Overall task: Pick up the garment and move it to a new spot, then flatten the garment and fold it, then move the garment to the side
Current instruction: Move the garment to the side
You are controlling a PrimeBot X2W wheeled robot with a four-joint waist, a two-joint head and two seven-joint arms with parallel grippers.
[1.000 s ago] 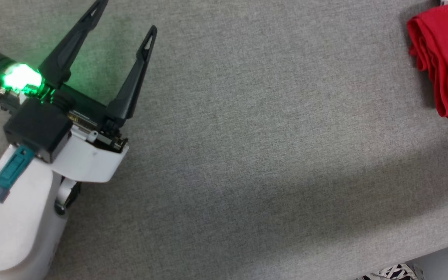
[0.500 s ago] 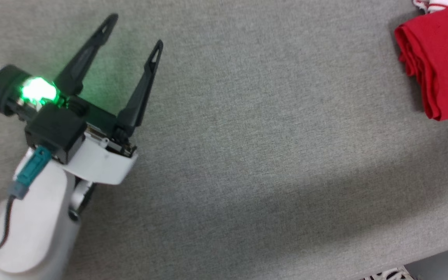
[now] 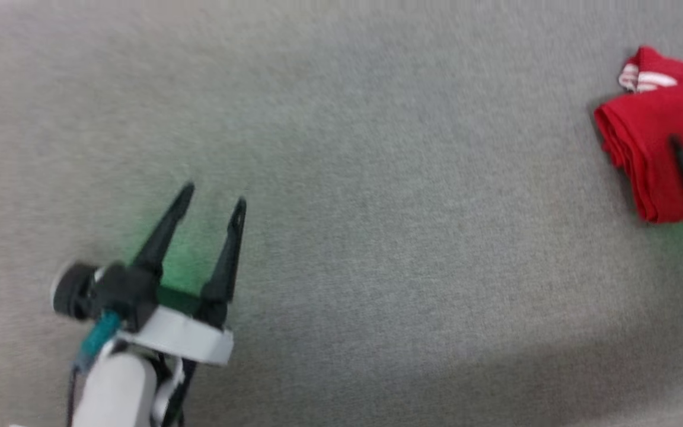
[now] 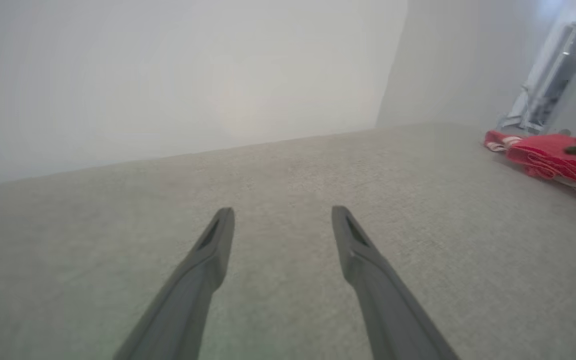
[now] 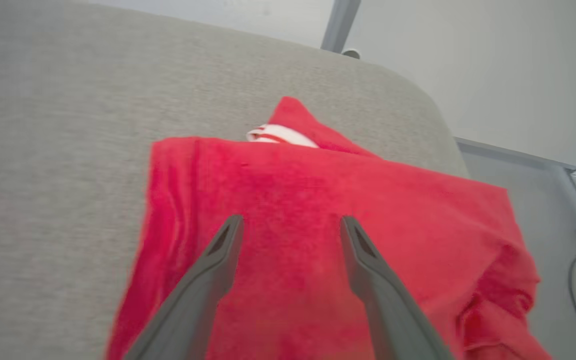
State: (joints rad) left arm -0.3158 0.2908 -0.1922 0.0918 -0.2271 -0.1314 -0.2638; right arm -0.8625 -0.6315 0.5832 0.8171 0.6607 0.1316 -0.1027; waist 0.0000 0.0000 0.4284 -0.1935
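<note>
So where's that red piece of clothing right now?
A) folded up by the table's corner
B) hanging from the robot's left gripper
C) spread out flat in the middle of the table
A: the garment lies folded in layers near the rounded corner of the grey table, while the left gripper is open and empty above bare table.

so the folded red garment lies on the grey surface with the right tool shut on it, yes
No: the right tool is open, fingers apart over the garment, as the right wrist view shows. The folded red garment does lie on the grey surface.
</note>
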